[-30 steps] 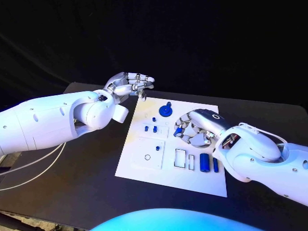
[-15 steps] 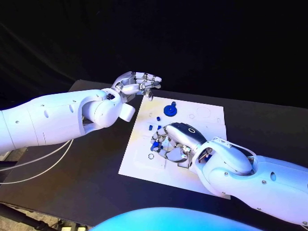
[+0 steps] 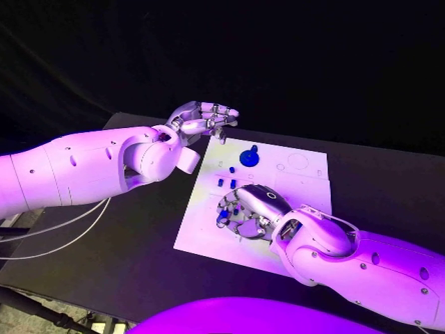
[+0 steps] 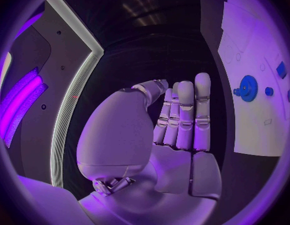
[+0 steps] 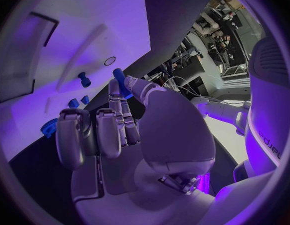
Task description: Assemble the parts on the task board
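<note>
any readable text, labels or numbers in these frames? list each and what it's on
"adept" or similar: partial lettering on the white robot body in the right wrist view, cut at the rim, too blurred to read for sure.
Task board: outlines alone, no legible text.
Left hand, right hand: no markings legible.

One task board (image 3: 293,182), two hands, several blue parts (image 3: 249,158)

Table viewed downward from the head, each wrist camera set close behind its palm, task board (image 3: 288,182) shared
</note>
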